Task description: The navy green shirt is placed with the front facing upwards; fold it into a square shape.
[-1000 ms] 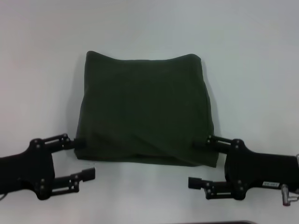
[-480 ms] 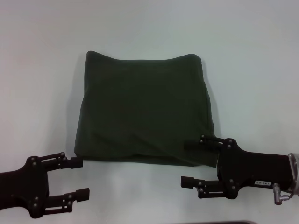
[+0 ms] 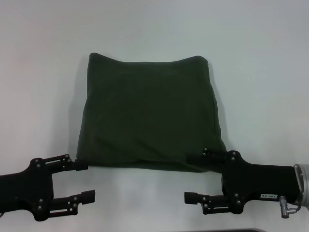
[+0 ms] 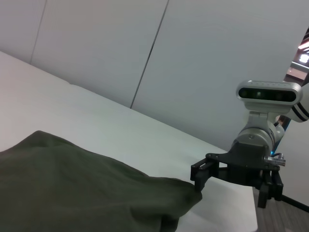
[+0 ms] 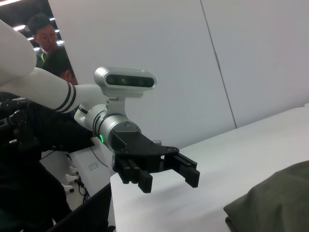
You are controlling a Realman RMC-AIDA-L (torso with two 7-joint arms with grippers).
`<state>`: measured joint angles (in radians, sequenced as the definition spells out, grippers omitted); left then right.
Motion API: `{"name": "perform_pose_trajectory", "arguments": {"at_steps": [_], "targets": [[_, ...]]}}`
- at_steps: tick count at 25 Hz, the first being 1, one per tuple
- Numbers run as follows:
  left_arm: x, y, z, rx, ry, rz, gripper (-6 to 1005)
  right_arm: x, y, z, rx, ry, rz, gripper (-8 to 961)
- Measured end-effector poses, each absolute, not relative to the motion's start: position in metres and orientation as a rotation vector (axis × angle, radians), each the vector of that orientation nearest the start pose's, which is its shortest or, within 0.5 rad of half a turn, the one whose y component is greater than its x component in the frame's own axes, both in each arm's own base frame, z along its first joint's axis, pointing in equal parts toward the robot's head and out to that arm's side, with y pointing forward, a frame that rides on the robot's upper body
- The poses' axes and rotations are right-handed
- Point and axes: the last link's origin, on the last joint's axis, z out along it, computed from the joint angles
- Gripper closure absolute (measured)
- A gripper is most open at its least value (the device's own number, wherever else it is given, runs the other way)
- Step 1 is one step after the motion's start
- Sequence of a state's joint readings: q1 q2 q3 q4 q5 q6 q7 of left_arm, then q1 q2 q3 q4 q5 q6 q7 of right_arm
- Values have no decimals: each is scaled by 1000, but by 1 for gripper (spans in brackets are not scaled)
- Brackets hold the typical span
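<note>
We see the left gripper with its jaws spread wide and nothing between them; its upper finger tip sits just beside the near left corner of the navy green shirt, and whether it touches the cloth we cannot tell. The right gripper is likewise released, holding nothing, its upper finger lying at the shirt's near right corner (the tip overlaps the hem in the head view). The shirt lies folded into a rough square in the middle of the white table, plain dark green side up, its far edge dipping slightly between two raised corners and its near edge a little rumpled. Bare table surrounds the shirt on every side.
</note>
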<state>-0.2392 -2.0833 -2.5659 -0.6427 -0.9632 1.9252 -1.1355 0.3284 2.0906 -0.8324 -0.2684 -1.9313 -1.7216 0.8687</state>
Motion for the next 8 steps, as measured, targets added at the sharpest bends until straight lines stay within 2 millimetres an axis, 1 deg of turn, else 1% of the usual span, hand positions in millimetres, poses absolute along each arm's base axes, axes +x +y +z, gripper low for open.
{"name": "perform_pose_trajectory", "arguments": {"at_steps": [8], "targets": [[-323, 196, 3, -2874, -695, -823, 249, 297, 196, -71, -2872, 567, 984, 74]]}}
